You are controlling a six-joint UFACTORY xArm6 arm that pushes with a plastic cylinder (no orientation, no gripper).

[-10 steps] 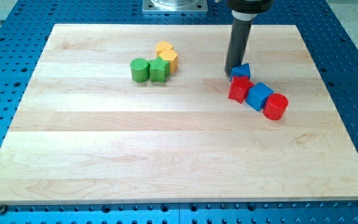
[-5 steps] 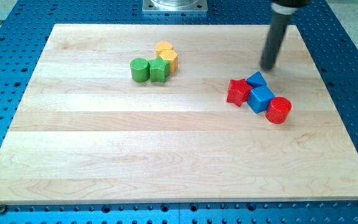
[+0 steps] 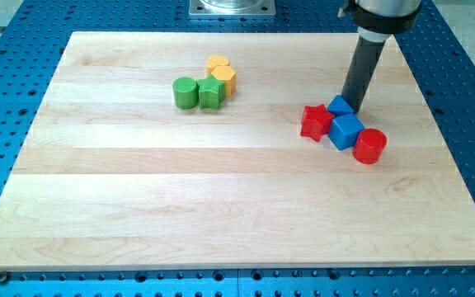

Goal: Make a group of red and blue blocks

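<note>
A red star-shaped block (image 3: 314, 122), a small blue block (image 3: 340, 106), a blue cube (image 3: 346, 131) and a red cylinder (image 3: 369, 146) sit packed together at the view's right of the wooden board (image 3: 221, 198). My tip (image 3: 354, 107) stands just to the right of the small blue block, at its upper right edge, above the blue cube. I cannot tell whether it touches the small blue block.
A green cylinder (image 3: 185, 92), a green star-shaped block (image 3: 211, 93) and two yellow blocks (image 3: 220, 74) cluster at the upper middle left of the board. The blue perforated table (image 3: 460, 99) surrounds the board.
My tip left the upper left of the small blue block, swung up to the right, then came back down to that block's right side. The blocks shifted slightly to the right.
</note>
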